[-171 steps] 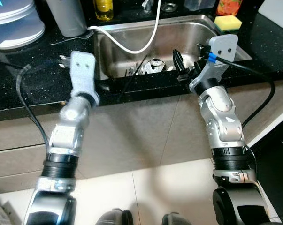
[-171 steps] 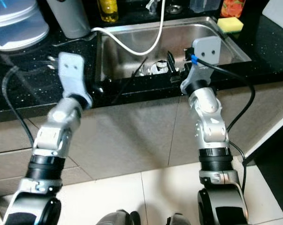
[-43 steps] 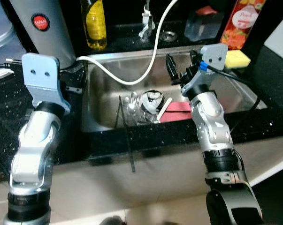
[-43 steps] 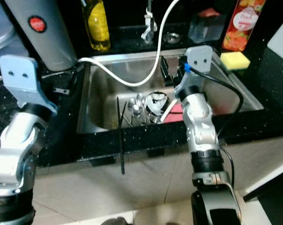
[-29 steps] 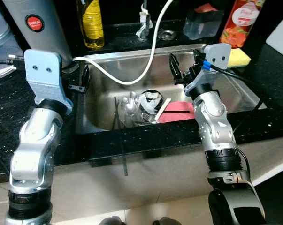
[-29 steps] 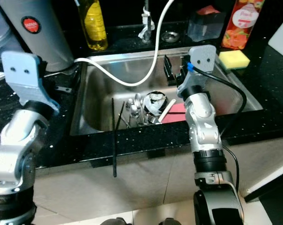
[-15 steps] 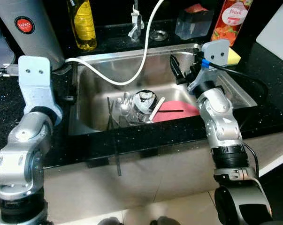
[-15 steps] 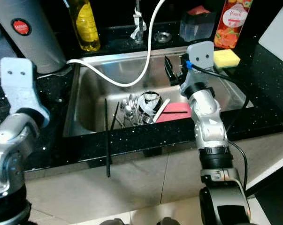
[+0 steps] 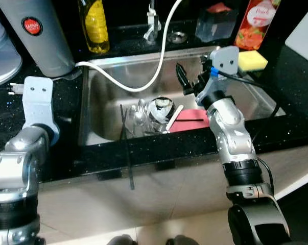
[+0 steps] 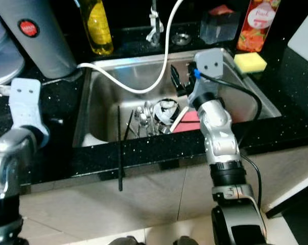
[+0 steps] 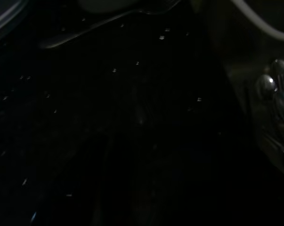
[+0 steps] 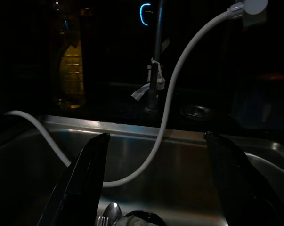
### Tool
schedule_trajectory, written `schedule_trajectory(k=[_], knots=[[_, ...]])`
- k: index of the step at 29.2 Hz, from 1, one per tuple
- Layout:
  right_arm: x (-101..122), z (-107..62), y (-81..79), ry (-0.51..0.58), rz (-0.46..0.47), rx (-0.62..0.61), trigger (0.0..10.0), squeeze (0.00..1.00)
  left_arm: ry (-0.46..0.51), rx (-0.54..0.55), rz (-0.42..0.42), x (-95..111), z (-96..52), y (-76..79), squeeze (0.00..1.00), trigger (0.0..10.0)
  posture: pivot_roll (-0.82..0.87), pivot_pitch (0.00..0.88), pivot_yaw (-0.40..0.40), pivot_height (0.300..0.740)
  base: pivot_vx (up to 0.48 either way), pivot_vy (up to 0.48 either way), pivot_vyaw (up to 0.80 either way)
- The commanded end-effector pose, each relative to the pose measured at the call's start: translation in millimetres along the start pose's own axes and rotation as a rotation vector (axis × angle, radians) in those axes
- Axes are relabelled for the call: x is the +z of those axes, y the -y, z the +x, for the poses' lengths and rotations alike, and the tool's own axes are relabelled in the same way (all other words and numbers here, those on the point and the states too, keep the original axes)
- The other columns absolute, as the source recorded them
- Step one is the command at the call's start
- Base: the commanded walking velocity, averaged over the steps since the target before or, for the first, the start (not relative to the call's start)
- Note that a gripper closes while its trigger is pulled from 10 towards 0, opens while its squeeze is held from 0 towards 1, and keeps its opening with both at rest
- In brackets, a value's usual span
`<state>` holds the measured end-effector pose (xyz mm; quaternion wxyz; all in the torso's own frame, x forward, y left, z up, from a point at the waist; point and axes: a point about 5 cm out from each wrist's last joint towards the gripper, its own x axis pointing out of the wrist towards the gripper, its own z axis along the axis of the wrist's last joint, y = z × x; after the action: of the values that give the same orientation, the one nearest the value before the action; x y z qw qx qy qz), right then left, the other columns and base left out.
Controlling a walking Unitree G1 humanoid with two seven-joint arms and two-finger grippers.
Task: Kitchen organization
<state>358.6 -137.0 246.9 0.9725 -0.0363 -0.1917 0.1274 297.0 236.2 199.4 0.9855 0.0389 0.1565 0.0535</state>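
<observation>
The right gripper [image 12: 153, 188] is being held above the steel sink [image 9: 230, 97], its two black fingers [image 12: 83, 181] spread wide apart with nothing between them. In the basin below, a heap of spoons and forks [image 9: 138, 117] is being observed beside a round dark bowl [image 9: 160, 108], with a pink board [image 9: 192, 121] lying just beside the bowl and a pale stick [image 9: 174, 117] leaning across it. A white hose [image 9: 161, 56] is being seen looping down into the basin, near the gripper. The left gripper is being kept over the black counter [image 9: 5, 112] beside the sink; whether its fingers are parted or closed cannot be told, the left wrist view being very dark. The following risks are being judged: on descent, the hose could be snagged by a finger, the piled cutlery could be scattered by a glancing contact, and the smooth bowl could slip from a shallow grasp.
</observation>
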Motion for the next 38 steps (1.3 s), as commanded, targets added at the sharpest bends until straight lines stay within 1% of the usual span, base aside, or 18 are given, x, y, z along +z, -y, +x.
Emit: schedule_trajectory(k=[1,2,3,4,6,7,8,9,18,22,23,24,25,27,32,34,36,38], knots=[[1.7,-1.8,0.5,0.003,0.006,-0.006,10.0,0.00,-0.031,-0.018,-0.007,-6.2,5.2,2.3,0.00,10.0,0.09,0.086,0.076,0.740,0.000,0.000,0.00],[2.0,-2.0,1.0,0.004,0.004,-0.007,10.0,0.00,-0.034,-0.023,-0.006,-6.3,6.5,3.3,0.00,9.8,0.09,0.087,0.078,0.740,0.000,0.000,0.00],[2.1,-1.9,1.0,0.004,0.003,-0.007,10.0,0.00,-0.036,-0.027,-0.008,-6.5,6.9,3.8,0.00,7.2,0.09,0.086,0.080,0.740,0.000,0.000,0.00],[2.1,-1.9,1.0,0.004,0.003,-0.007,10.0,0.00,-0.036,-0.027,-0.008,-6.5,6.9,3.8,0.00,7.2,0.09,0.086,0.080,0.740,0.000,0.000,0.00],[2.1,-0.8,-0.2,0.006,0.003,-0.008,10.0,0.00,-0.050,-0.024,-0.036,-10.5,8.5,2.4,0.00,1.9,0.07,0.085,0.079,0.740,0.000,0.000,0.00],[2.7,-0.4,-0.7,0.008,0.005,-0.008,10.0,0.00,-0.050,-0.019,-0.053,-12.2,8.9,1.7,0.00,0.8,0.07,0.084,0.079,0.740,0.000,0.000,0.00],[3.1,-0.2,-1.1,0.010,0.007,-0.009,10.0,0.00,-0.049,-0.016,-0.064,-13.2,9.6,1.2,0.00,0.8,0.07,0.084,0.079,0.740,0.000,0.000,0.00],[3.7,-0.2,-1.6,0.012,0.009,-0.008,10.0,0.00,-0.049,-0.020,-0.078,-14.4,10.1,1.4,0.00,0.0,0.06,0.082,0.076,0.740,0.000,0.000,0.00],[4.7,-1.4,1.6,0.009,-0.004,0.002,10.0,0.00,-0.054,-0.027,-0.114,-22.2,10.9,6.7,0.00,0.0,0.04,0.080,0.062,0.740,0.000,0.000,0.00],[5.8,-0.5,3.0,0.009,-0.007,0.001,10.0,0.00,0.039,0.030,-0.033,-13.8,9.0,5.9,0.00,0.0,0.03,0.077,0.048,0.740,0.000,0.000,0.00],[6.8,0.4,2.3,0.011,-0.006,0.005,10.0,0.00,0.109,0.039,-0.017,-4.7,7.0,6.9,0.00,1.3,0.03,0.077,0.040,0.740,0.000,0.000,0.00],[7.9,1.4,0.8,0.016,-0.004,0.015,10.0,0.00,0.200,0.034,0.003,8.2,3.2,9.3,0.00,10.0,0.03,0.075,0.030,0.740,0.000,0.000,0.00],[7.9,1.4,0.8,0.016,-0.004,0.015,10.0,0.00,0.200,0.034,0.003,8.2,3.2,9.3,0.00,10.0,0.03,0.075,0.030,0.740,0.000,0.000,0.00],[9.4,3.7,-1.8,0.023,0.002,0.033,10.0,0.00,0.319,0.029,-0.016,27.5,-4.6,12.3,0.00,10.0,0.02,0.074,0.013,0.740,0.000,0.000,0.00],[14.1,6.1,-8.2,0.042,0.024,0.065,10.0,0.00,0.365,0.065,-0.060,37.9,-12.4,5.1,0.00,10.0,0.02,0.072,-0.005,0.740,0.000,0.000,0.00],[19.4,6.8,-20.8,0.057,0.044,0.147,10.0,0.00,0.385,0.113,-0.059,40.8,-17.5,-4.8,1.00,10.0,0.02,0.071,-0.012,0.740,0.000,0.000,0.00],[22.9,5.2,-32.0,0.068,0.052,0.240,10.0,0.00,0.387,0.111,-0.071,39.7,-20.8,-7.4,0.98,10.0,0.02,0.068,-0.018,0.740,0.000,0.000,0.00],[24.0,4.2,-35.3,0.073,0.053,0.271,10.0,0.00,0.380,0.079,-0.089,38.0,-22.3,-5.0,0.90,10.0,0.02,0.067,-0.018,0.740,0.000,0.000,0.00]])
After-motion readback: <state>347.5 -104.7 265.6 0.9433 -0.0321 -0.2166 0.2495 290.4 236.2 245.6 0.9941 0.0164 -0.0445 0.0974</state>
